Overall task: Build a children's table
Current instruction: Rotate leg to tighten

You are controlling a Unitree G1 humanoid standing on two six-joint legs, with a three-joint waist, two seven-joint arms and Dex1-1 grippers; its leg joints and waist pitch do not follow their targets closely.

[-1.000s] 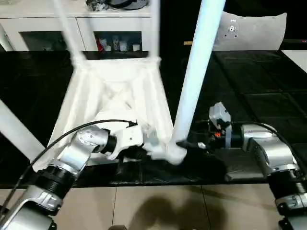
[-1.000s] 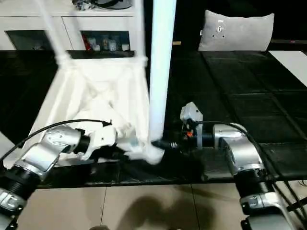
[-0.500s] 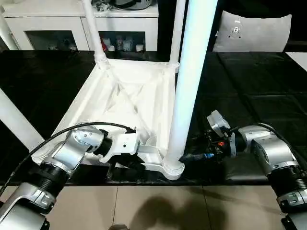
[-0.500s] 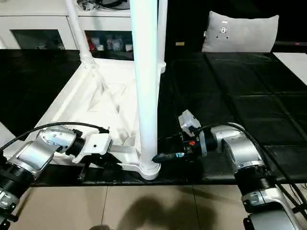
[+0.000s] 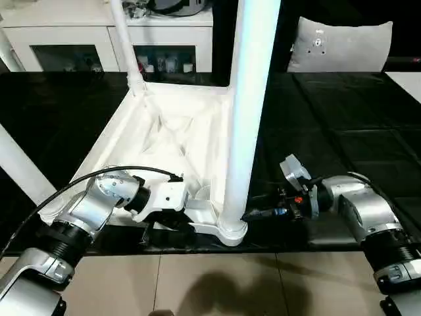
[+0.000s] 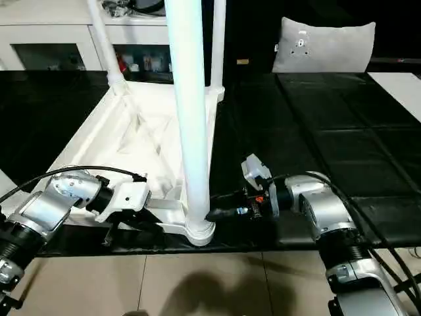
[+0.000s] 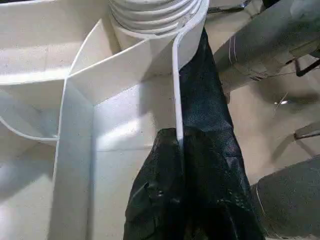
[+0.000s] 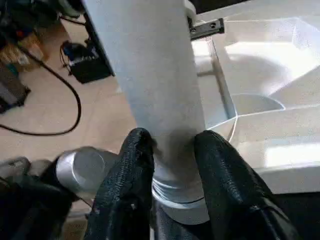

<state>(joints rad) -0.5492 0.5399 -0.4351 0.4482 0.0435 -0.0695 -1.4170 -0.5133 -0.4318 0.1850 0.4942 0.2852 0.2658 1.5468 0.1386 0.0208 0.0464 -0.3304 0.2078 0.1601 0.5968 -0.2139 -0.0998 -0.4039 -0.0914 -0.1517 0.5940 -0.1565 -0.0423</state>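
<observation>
Now, head views – step in hand: the children's table (image 5: 172, 135) lies upside down on the black mat (image 5: 342, 131), and the near leg (image 5: 245, 112) stands upright in the corner socket (image 5: 231, 232) closest to the robot; judged from this, the leg is being seated or turned home.
Head views – right gripper (image 5: 248, 215): it reaches level to the base of the near leg, just above the corner socket, its fingers either side of the leg.
Head views – left gripper (image 6: 141, 220): it sits low at the table's near rim, just beside the corner socket.
Head views – surroundings: two far legs (image 5: 125, 39) stand in the far sockets, another white leg (image 5: 20, 172) slants up beyond the table's left side, a grey cushion (image 5: 339, 45) lies well beyond the corner socket, and a white cabinet (image 5: 79, 39) stands behind the table.
Left wrist view – grip: the left gripper's black fingers (image 7: 200, 165) are pressed together on the thin rim wall (image 7: 176, 90) that runs to the corner socket, steadying the top.
Right wrist view – grip: the right gripper's fingers (image 8: 125, 185) clasp the near leg on both sides, right above the socket's collar.
Next move – judgement: it likely calls for twisting or pressing the leg with the rim kept pinned.
In the way – judgement: the left forearm (image 5: 79, 220) crowds the corner socket, and the tall leg could lean if pushed off-axis.
</observation>
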